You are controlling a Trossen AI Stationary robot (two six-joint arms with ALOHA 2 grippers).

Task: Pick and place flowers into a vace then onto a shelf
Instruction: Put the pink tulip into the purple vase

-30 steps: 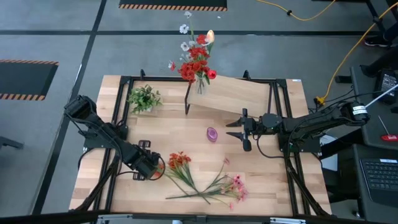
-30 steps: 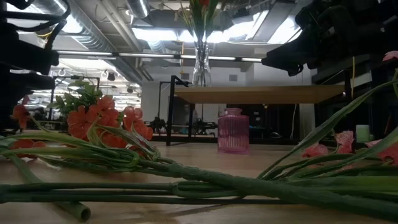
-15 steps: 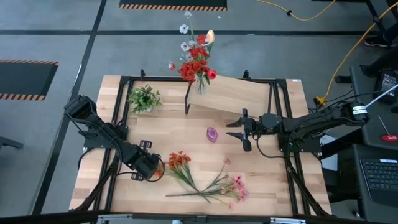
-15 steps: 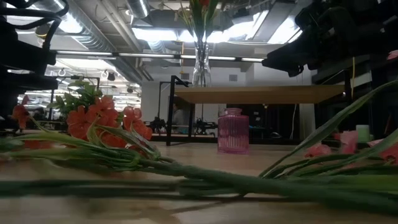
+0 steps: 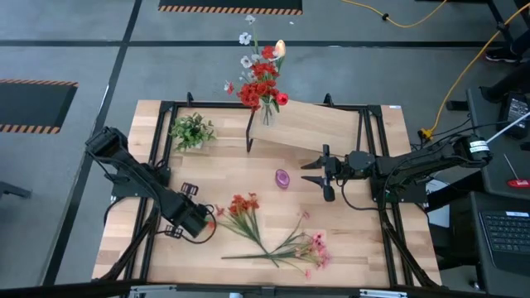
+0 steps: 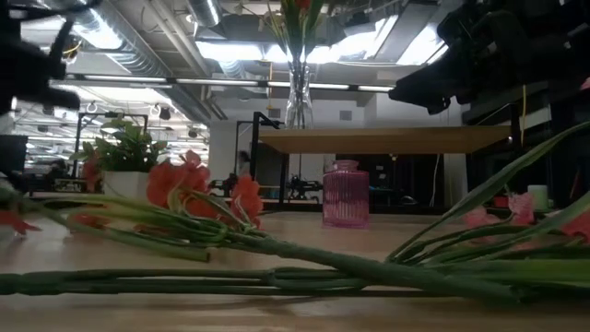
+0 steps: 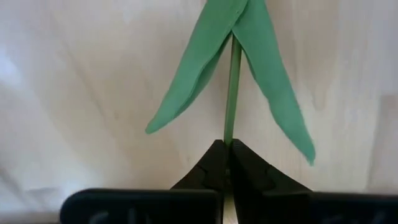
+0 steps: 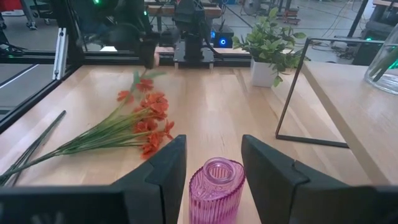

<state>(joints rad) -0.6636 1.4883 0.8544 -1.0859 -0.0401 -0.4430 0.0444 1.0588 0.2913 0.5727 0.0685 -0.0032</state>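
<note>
One filled glass vase (image 5: 267,112) already on shelf (image 5: 319,126). Left gripper (image 5: 201,217) clamps orange flower stem (image 5: 234,217); right gripper (image 5: 317,173) open near empty pink vase (image 5: 282,178). Pink flowers (image 5: 313,248) remain.

The wooden table (image 5: 240,170) is carrying loose flowers (image 5: 273,240) sprawling across its near half, a pink vase (image 5: 283,178) sitting mid-table, a leafy plant (image 5: 192,131) standing far left, and the shelf (image 5: 310,124) standing at the back.
</note>
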